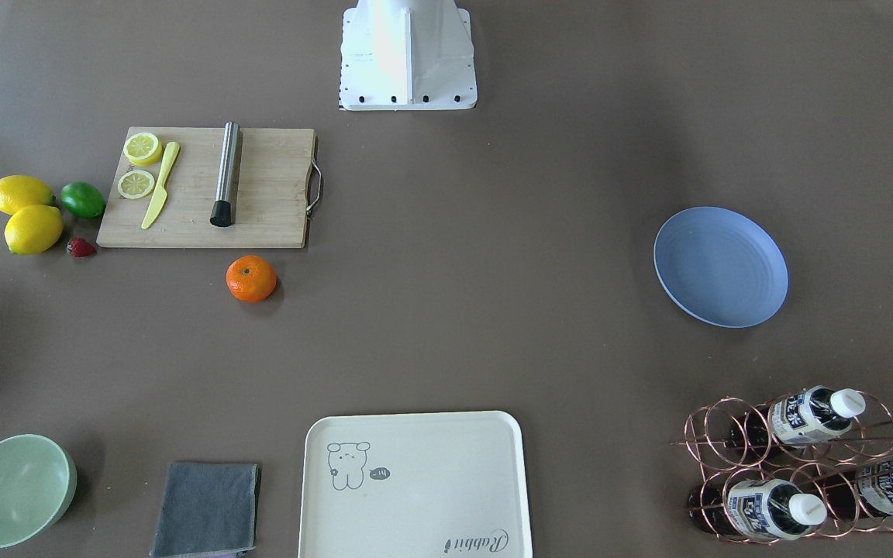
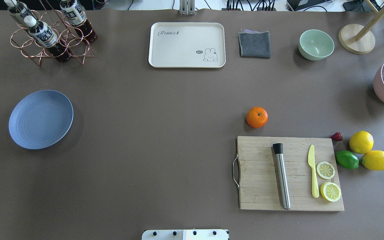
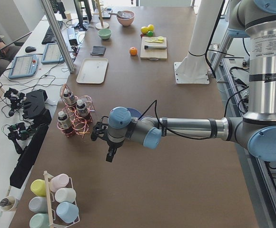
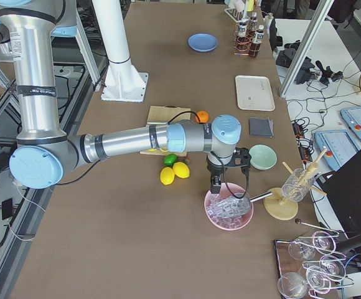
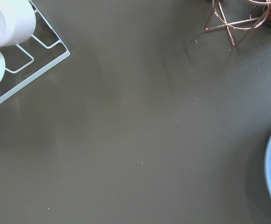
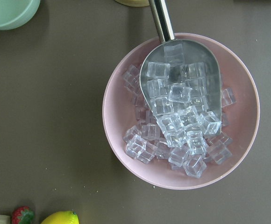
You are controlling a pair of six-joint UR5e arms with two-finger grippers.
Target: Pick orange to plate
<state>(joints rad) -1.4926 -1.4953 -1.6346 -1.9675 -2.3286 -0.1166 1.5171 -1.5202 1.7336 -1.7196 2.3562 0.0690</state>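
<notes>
We're judging this one as not yet begun. Nearest the base, on our right side, the board [image 2: 262,166] is lying flat. Just past its far edge the orange [image 2: 257,117] is sitting on the table [image 2: 165,133], close to the board but not touching it, with nothing gripping it.

Across on our left side, well apart from the orange, the plate [image 2: 41,119] is lying with nothing on it. Neither arm is showing over the middle of the table.

Out at the ends now. The right gripper [image 4: 216,185] is hanging over the ice bowl [image 6: 113,121] at the right end, well off from the orange. We're catching it only from the side, so we cannot tell how its jaws are set. The left gripper [image 3: 110,154] is hovering at the left end, near the plate and off to one side of it, and again we cannot tell whether it is wide or narrow.

So we're reckoning everything is left to do: reaching for the orange, grasping it, carrying it across the table, and setting it down on the plate. The right arm is looking the better placed for the pick.
</notes>
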